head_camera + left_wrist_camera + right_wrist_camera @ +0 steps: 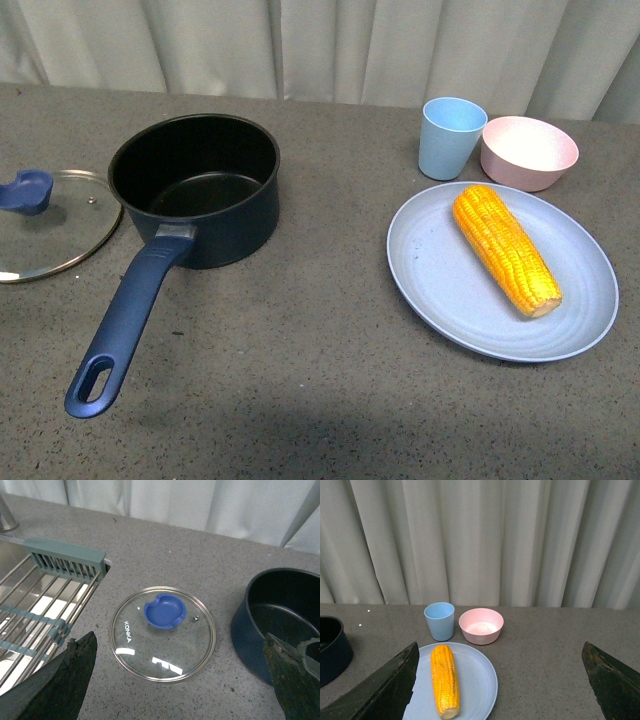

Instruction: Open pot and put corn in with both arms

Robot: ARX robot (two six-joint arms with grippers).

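Note:
The navy pot [195, 190] stands open on the grey counter, its long handle pointing toward the near left. Its glass lid [45, 222] with a blue knob lies flat just left of it. The corn [506, 248] lies on a light blue plate [440, 290] at the right. Neither arm shows in the front view. My left gripper [182, 680] is open and empty back from the lid [162, 632], with the pot [280, 625] beside it. My right gripper [502, 680] is open and empty, back from the corn [444, 680].
A light blue cup [451, 137] and a pink bowl [529, 152] stand behind the plate. A sink with a rack [45, 605] lies left of the lid. White curtains [320, 45] hang behind the counter.

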